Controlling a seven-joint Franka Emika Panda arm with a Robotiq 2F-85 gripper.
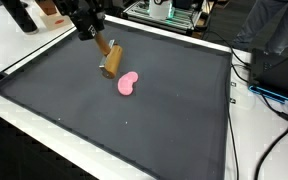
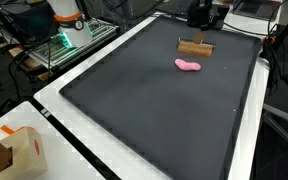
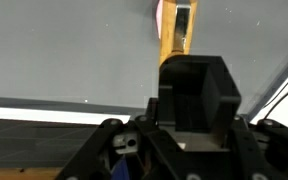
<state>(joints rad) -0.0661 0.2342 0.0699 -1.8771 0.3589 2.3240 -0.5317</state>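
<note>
A wooden tool with a pale handle and a brown block head (image 1: 109, 62) is held above the dark mat in both exterior views (image 2: 194, 46). A pink bean-shaped piece (image 1: 128, 83) lies close by on the mat (image 2: 188, 66). My gripper (image 1: 87, 33) holds the handle's far end, near the mat's back edge (image 2: 202, 22). In the wrist view the jaws (image 3: 194, 95) look wide apart with the handle between them. The rest of the wooden tool (image 3: 176, 38) and a sliver of the pink piece (image 3: 159, 14) show just beyond them.
The dark mat (image 1: 134, 125) covers most of a white table (image 2: 94, 125). Cables and a black box (image 1: 279, 75) lie along one side. A cardboard box (image 2: 14, 150) stands at a table corner. Equipment (image 2: 69, 25) stands beyond the mat.
</note>
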